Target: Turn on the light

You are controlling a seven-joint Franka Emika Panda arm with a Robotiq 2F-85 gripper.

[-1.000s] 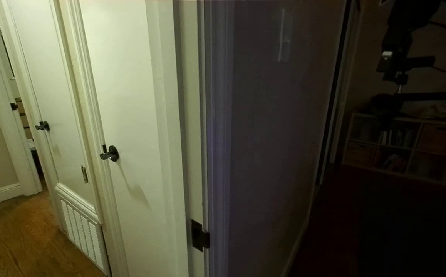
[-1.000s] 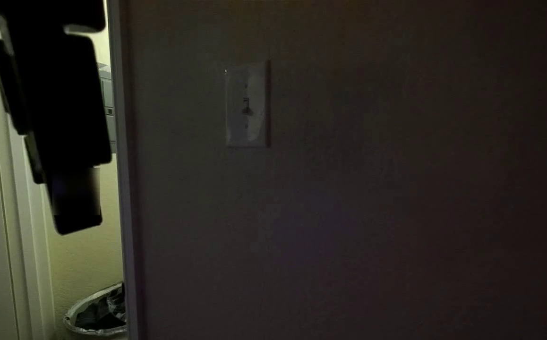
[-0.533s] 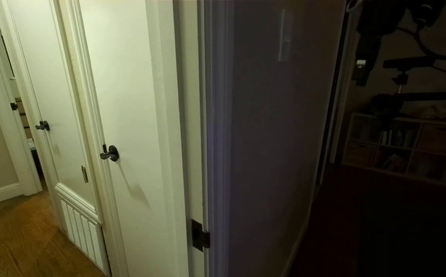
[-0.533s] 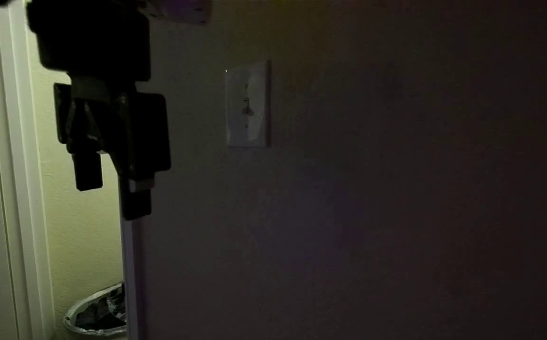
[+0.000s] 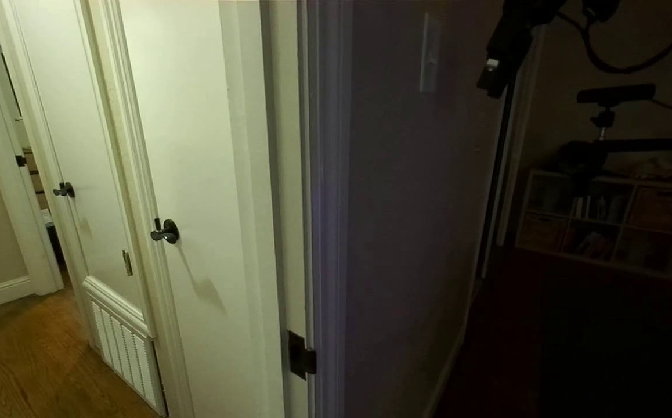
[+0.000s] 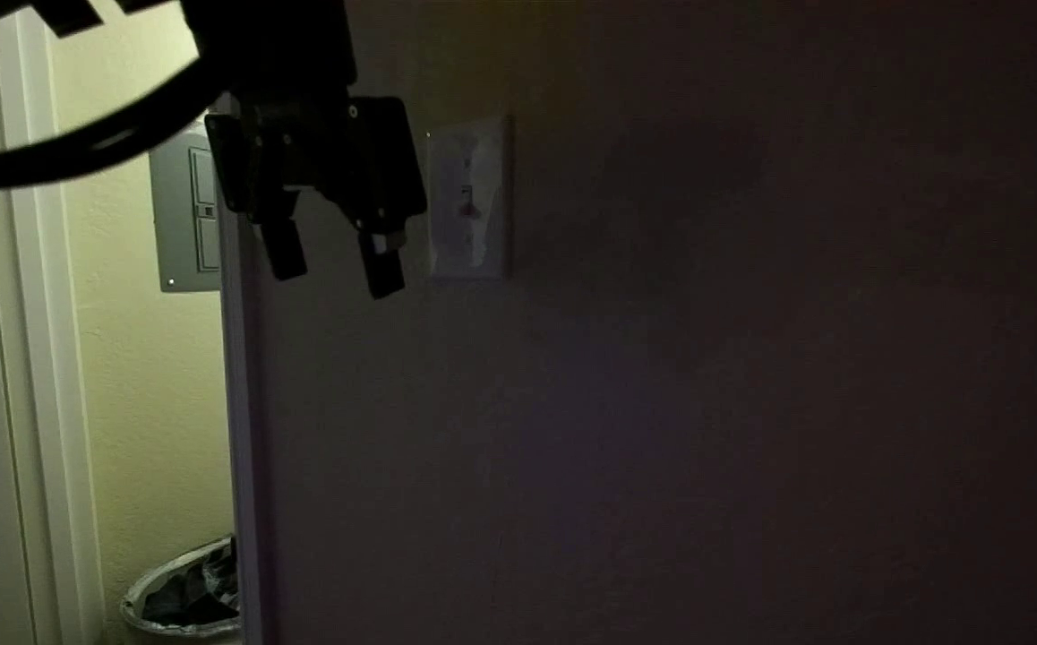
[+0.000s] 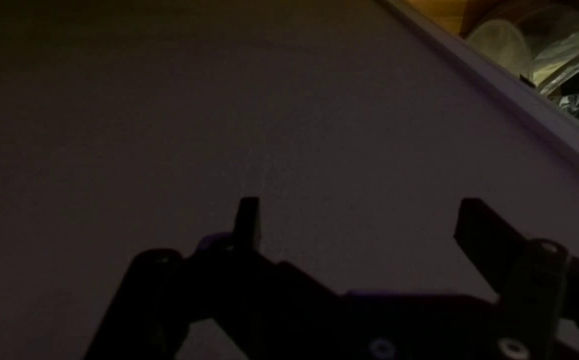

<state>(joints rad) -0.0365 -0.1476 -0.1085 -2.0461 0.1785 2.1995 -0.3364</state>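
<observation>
The plate [image 6: 484, 195] is on the dark wall [image 6: 751, 403], apart from the tool [image 6: 338, 278] in both exterior views and outside the wrist view; the tool's two fingers [image 6: 383, 273] stand apart with nothing between them; how far they are off the wall I cannot tell.

The step in hand looks like the approach to the toggle [image 6: 467, 204]; best to bring the fingers together into one blunt prod, square it to the toggle, touch lightly, then sweep along the wall without pressing in; the toggle seems to point down, though the gloom leaves that unsure, so up is the likelier stroke; with the tool tilted, a tip could slip off or snag the plate.

Counted: one tool, one plate, one toggle; one near knob [image 5: 169, 231] and one far knob [image 5: 67, 190], so at least two; one vent [image 5: 124, 342], one panel [image 6: 178, 215], one bin [image 6: 180, 633]; the light is out of view and presumably not yet on.
</observation>
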